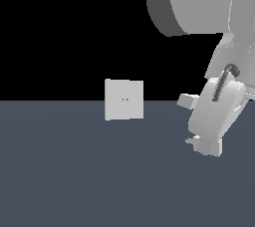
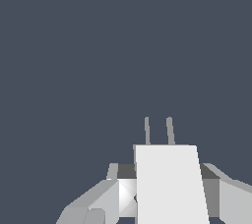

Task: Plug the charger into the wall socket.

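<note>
Claw: the large light grey robot gripper (image 1: 205, 146) is seen low at the exterior view's right, tilted, just above the floor; in the wrist view (image 2: 170, 196) its fingers (image 2: 88, 208) are closed in on both sides of the charger, which is held clamped between them.
Charger: a small light grey rectangular block (image 2: 170, 183) with two thin grey prongs at its far end is shown in the wrist view; in the exterior view it is mostly hidden by the gripper, and only pale blocky parts are made out at the fingertips.
Charger axis: the long axis is laid along the line of the fingers, with the prongs pointed away from the wrist, over bare floor.
Wall socket: a flat upright light grey square plate (image 1: 124, 100) with two tiny orange-brown holes at its centre is stood on the floor, well apart from the gripper, toward the exterior view's left.
Surface: a plain, flat, dark slate-blue floor (image 1: 99, 181) is shown.
Room: a black backdrop (image 1: 60, 32) is seen beyond the floor's edge.
</note>
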{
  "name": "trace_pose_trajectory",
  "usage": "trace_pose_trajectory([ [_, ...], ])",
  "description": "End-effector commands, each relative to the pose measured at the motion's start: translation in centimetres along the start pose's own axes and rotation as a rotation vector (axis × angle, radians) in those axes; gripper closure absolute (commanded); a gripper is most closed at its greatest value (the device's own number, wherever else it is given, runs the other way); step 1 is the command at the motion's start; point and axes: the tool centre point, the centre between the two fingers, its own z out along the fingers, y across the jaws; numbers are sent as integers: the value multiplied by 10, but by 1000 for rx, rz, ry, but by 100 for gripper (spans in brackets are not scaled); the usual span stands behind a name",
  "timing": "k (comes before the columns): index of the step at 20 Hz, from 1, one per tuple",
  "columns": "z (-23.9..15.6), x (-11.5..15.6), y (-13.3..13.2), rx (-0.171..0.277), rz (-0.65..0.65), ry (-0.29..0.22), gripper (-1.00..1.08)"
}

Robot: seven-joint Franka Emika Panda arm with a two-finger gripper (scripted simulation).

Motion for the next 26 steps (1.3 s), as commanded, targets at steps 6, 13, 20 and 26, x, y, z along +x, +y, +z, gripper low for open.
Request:
trace_pose_trajectory([
  [6, -10, 24, -20, -33, 93, 1, 108],
  [13, -22, 57, -42, -75, 213, 4, 108],
  [20, -31, 89, -58, -111, 316, 5, 108],
  [26, -37, 111, -65, -134, 383, 5, 108],
])
